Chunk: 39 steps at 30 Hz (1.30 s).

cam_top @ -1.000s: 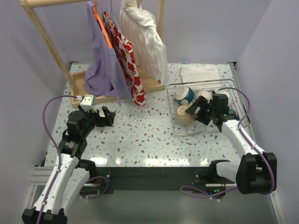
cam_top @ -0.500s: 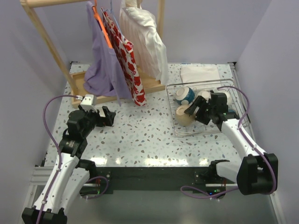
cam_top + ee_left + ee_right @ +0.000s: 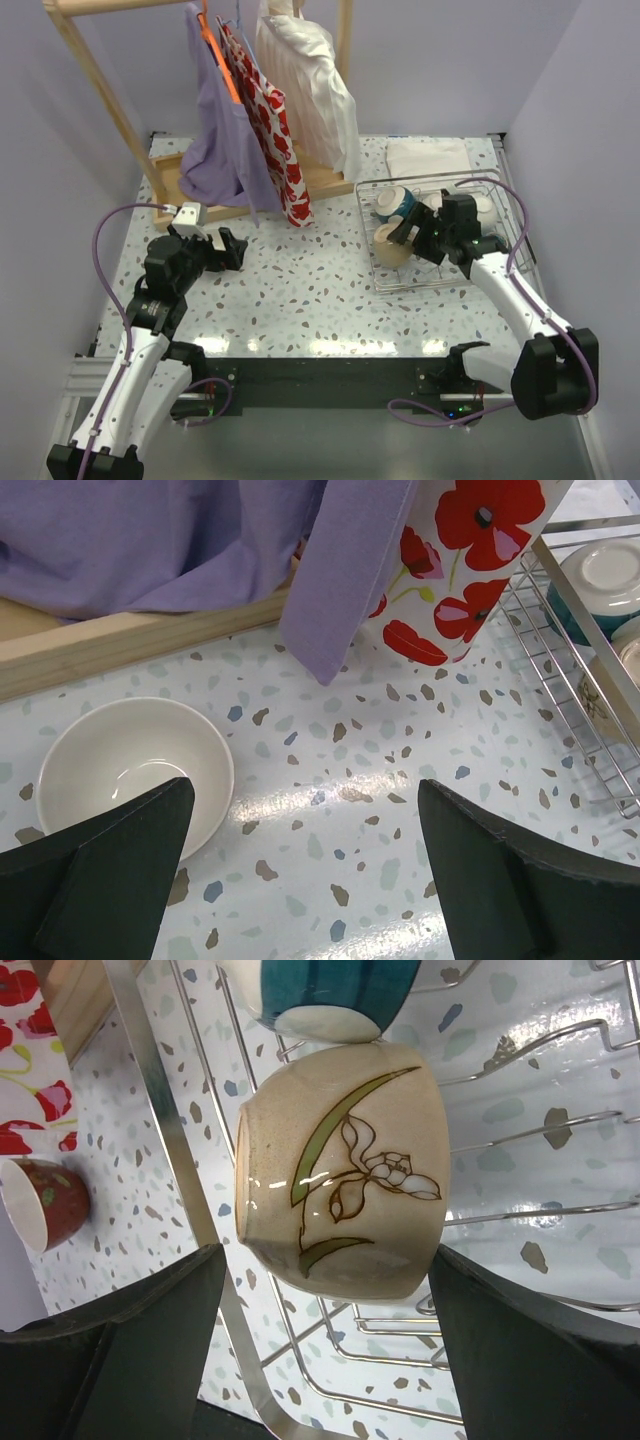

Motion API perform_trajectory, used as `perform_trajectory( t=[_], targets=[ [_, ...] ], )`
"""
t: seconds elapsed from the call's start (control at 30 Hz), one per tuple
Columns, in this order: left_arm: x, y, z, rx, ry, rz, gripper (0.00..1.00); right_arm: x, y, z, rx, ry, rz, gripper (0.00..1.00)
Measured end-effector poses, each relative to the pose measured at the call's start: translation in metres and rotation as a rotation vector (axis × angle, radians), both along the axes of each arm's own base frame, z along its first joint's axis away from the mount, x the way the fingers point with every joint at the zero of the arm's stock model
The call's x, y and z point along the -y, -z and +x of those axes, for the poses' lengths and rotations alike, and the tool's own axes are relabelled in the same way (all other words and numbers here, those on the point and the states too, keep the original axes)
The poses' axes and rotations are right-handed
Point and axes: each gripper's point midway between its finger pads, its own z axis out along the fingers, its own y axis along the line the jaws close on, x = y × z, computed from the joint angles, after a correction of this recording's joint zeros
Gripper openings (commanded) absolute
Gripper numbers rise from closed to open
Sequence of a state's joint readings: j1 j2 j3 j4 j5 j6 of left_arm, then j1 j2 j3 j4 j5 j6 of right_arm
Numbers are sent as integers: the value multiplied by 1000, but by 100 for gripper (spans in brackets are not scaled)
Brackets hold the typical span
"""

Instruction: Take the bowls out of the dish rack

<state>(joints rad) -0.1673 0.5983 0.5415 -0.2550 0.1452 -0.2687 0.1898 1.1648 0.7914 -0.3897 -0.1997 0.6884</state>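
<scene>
The silver wire dish rack (image 3: 470,278) stands at the right, and its edge shows in the left wrist view (image 3: 585,705). In it a beige bowl with a painted flower (image 3: 340,1170) lies on its side (image 3: 390,250) below a teal bowl (image 3: 330,990) (image 3: 397,203). White bowls (image 3: 482,208) sit behind. My right gripper (image 3: 330,1290) (image 3: 415,235) is open, its fingers either side of the beige bowl's lower edge, not gripping it. My left gripper (image 3: 305,830) (image 3: 228,250) is open and empty over the table, next to a cream bowl (image 3: 135,770). A red bowl (image 3: 45,1205) stands outside the rack.
A wooden clothes rack (image 3: 90,80) with purple (image 3: 220,150), red-poppy (image 3: 275,120) and white garments (image 3: 310,90) stands at the back left; its base board (image 3: 130,645) lies just beyond the cream bowl. A folded white cloth (image 3: 428,157) lies behind the dish rack.
My right gripper has moved a little left and away, closer round the beige bowl. The left arm has not moved.
</scene>
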Motion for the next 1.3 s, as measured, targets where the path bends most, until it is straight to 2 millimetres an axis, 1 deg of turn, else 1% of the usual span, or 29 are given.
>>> perform_trajectory(
  t=[0.2,0.43,0.5,0.53,0.6,0.63,0.67,0.7,0.73,0.77,0.83,0.87,0.9,1.0,1.03,1.07,1.1,1.13,1.23,1.3],
  targets=[
    [0,0,0,0,-1,0,100,-2,-2,3,11,3,6,84],
    [0,1,0,-2,-1,1,100,4,9,6,-12,39,-30,84],
    [0,1,0,-4,-1,1,100,4,10,7,-14,50,-36,83],
    [0,1,1,-5,-1,1,100,4,10,7,-14,55,-38,80],
    [0,2,1,-6,-2,2,100,4,10,8,-12,60,-37,77],
    [0,2,1,-6,-2,1,100,5,10,8,-13,64,-37,72],
    [0,2,1,-6,-2,2,100,5,10,8,-13,66,-38,62],
    [0,2,1,-6,-2,2,100,5,10,8,-14,67,-37,59],
    [0,2,1,-6,-2,2,100,5,10,8,-14,67,-36,53],
    [0,2,1,-6,-2,1,100,5,10,8,-15,69,-34,43],
    [0,2,1,-6,-1,1,100,5,9,8,-15,69,-33,36],
    [0,2,1,-6,-2,1,100,4,9,8,-15,69,-33,29],
    [0,2,1,-6,-1,1,100,4,9,8,-14,68,-33,25],
    [1,1,0,-8,4,-6,100,4,9,8,-12,65,-35,16],
    [2,1,0,-9,7,-9,100,4,8,7,-9,62,-36,15],
    [3,1,-1,-10,11,-13,100,4,7,7,-6,58,-35,13],
    [7,1,-2,-16,27,-34,100,2,1,5,15,40,-33,9],
    [8,1,-2,-16,28,-35,100,2,0,4,16,38,-33,6],
    [16,1,-3,-29,56,-68,100,1,-9,1,53,-2,-45,0],
    [22,2,-5,-44,78,-88,100,1,-18,1,81,-34,-61,0]
  ],
)
